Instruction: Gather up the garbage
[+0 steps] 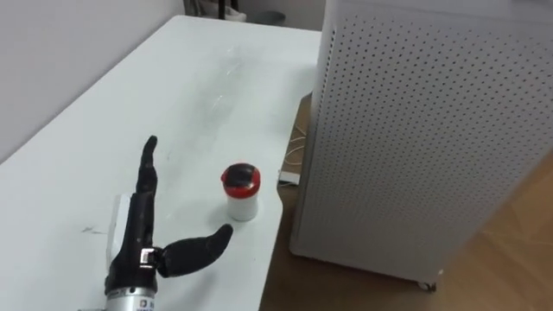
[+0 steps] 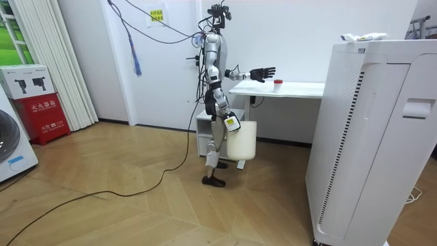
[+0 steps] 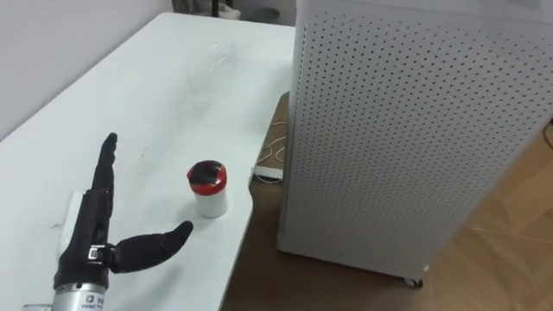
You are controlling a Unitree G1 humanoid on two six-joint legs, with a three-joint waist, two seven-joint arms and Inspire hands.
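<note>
Closest to the camera, the robot's left hand lies over the white worktop near its front edge. The hand is released: its fingers are straight and point away along the worktop, and the thumb is spread out sideways toward the cup. Nothing is in the hand.

The cup is small, white and round, and stands upright close to the worktop's right edge. Its top is red with a dark patch; whether that is a lid or something inside it cannot be told. The thumb tip is just beside the cup's base, apart from it.

Beyond the worktop's right edge a tall white perforated cabinet stands on the wood floor, and a pale cable lies in the gap between them.

From the room view, the robot stands upright at the worktop's end with its left arm held out level over it. The right hand hangs low by its hip, at the top of a white bin. That hand is clenched on the bin; what the bin holds cannot be told.
</note>
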